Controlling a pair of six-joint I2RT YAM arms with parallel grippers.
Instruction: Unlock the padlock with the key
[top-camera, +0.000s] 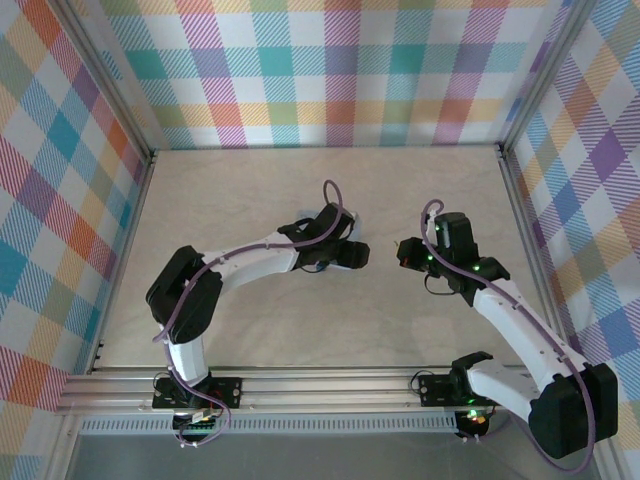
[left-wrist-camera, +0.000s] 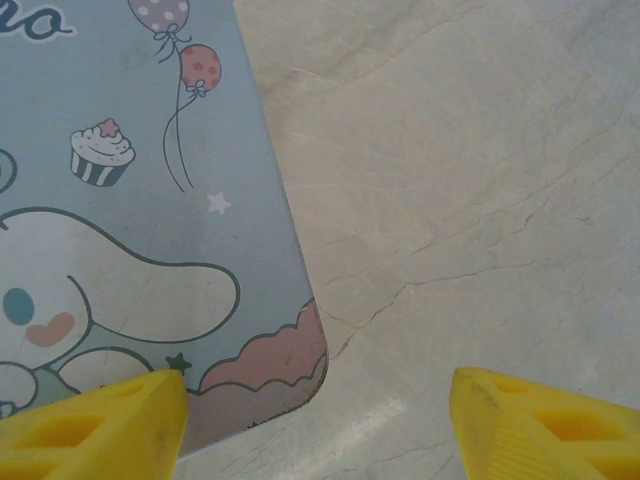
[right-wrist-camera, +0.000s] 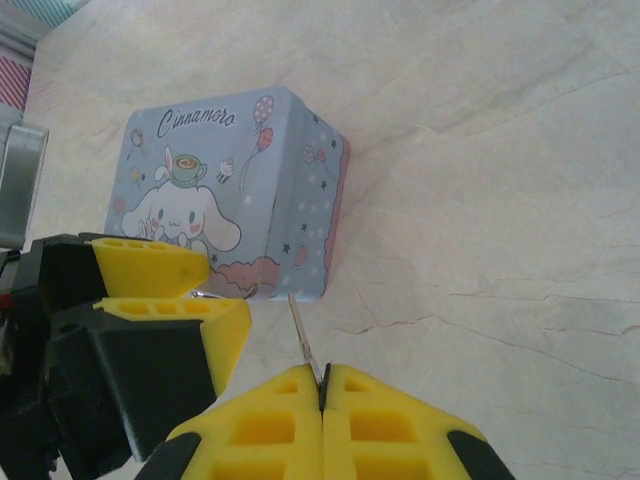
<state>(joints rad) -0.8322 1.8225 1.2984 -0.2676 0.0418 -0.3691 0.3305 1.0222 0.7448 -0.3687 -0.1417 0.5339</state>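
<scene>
Right wrist view: my right jaws are pressed tight together on the key (right-wrist-camera: 304, 338), and its blade sticks up from between the yellow fingertips (right-wrist-camera: 260, 420).
Key, look: thin, flat, silvery metal. Only the narrow blade shows; the rest is buried between my pads.
Padlock, place: I cannot make it out with certainty. A thin silvery glint (right-wrist-camera: 205, 294) sits at the tin's lower edge, just under my left jaws and up-left of my right jaws. I cannot tell whether it is the shackle.
Left wrist view: my left jaws are spread wide and hold nothing. One fingertip (left-wrist-camera: 95, 420) is over the tin's rounded corner, the other over bare worktop (left-wrist-camera: 480, 180).
Tin (right-wrist-camera: 285, 140): pastel blue, with a white long-eared cartoon figure, a cupcake and balloons. It lies beneath my left jaws, ahead and to the left of my right jaws.
Top external view: left arm (top-camera: 240, 265) and right arm (top-camera: 520, 320) both reach in, and the two sets of jaws are near each other but apart.
Counts: one key, one tin, two arms, two sets of jaws, four yellow fingertips.
</scene>
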